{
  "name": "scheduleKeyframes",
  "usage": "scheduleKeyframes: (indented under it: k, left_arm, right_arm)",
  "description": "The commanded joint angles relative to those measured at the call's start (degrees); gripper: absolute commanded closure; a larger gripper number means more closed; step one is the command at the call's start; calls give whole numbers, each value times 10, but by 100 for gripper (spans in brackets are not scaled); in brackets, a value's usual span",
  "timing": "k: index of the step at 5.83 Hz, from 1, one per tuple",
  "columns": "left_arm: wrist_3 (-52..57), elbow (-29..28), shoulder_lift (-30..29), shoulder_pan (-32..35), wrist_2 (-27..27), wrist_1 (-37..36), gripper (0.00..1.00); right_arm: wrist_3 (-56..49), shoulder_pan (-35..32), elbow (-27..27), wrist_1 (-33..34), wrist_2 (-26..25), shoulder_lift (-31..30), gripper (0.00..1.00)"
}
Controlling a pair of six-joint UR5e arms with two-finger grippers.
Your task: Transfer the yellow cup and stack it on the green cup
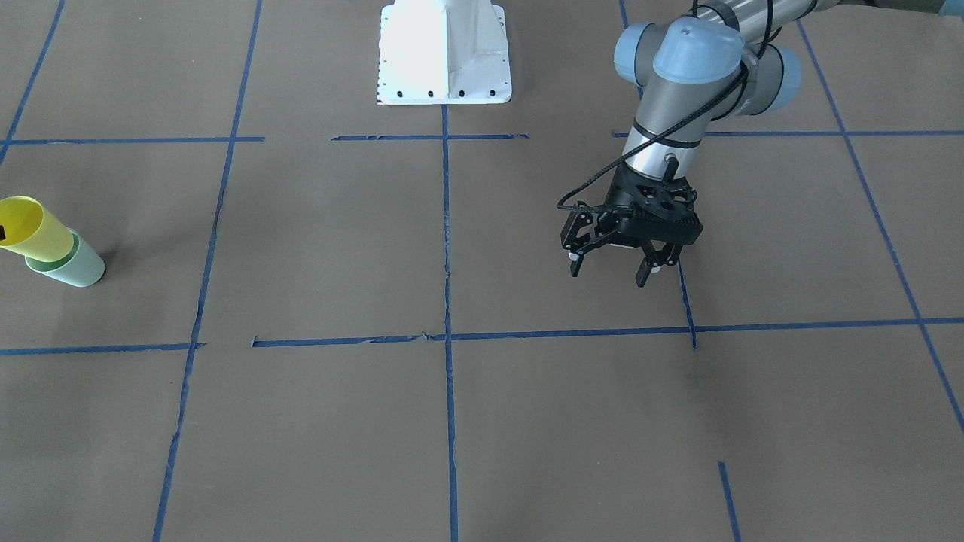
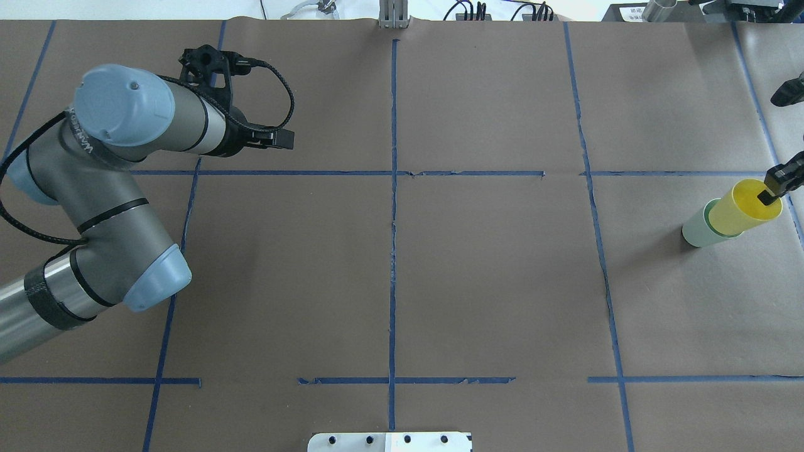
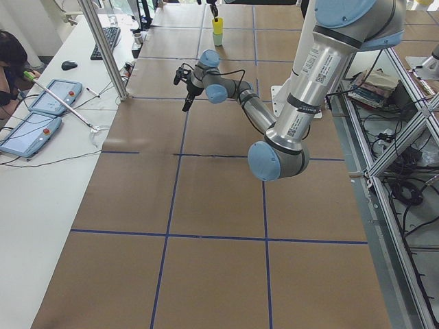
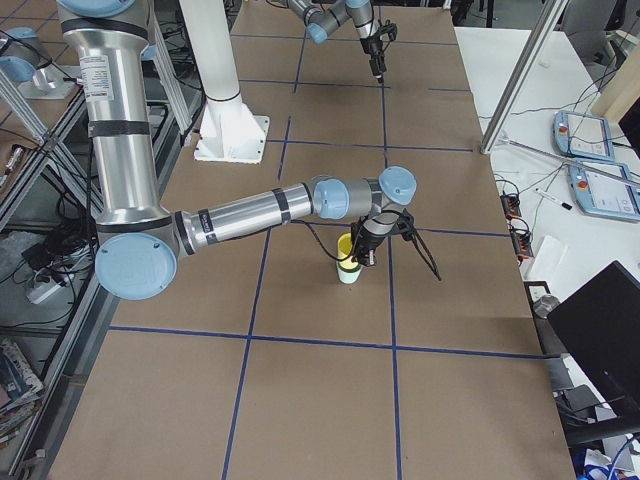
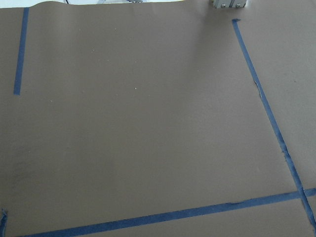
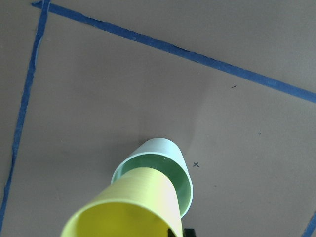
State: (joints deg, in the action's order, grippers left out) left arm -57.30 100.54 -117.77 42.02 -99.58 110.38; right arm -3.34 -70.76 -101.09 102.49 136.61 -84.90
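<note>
Overhead exterior: one finger (image 2: 770, 194) of the right gripper (image 4: 368, 250) is seen inside the rim of the smooth, tapered yellow cup (image 2: 738, 220), nested in the green cup (image 2: 694, 231) at 3 o'clock; clamping cannot be judged. At 10 o'clock the left gripper (image 1: 608, 271) is spread wide, empty, over brown paper (image 2: 490, 282) gridded with blue tape (image 2: 392, 251)

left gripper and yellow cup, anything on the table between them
Nothing but table covering: in the front-facing view, only brown paper with blue tape lines lies between the left gripper and the yellow cup.
</note>
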Motion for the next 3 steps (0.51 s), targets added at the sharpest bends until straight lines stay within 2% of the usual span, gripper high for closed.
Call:
scheduleKeyframes:
  k: [1, 2, 3]
  left_arm:
    - [0, 0, 0, 0, 0, 0, 0]
    - [5, -1, 2, 1, -17, -1, 0]
    - [40, -1, 18, 7, -59, -1, 0]
  right_arm:
    - [-1, 11, 1, 0, 0, -1, 0]
    - [-1, 9, 0, 0, 1, -6, 0]
    - [-5, -20, -1, -1, 1, -20, 0]
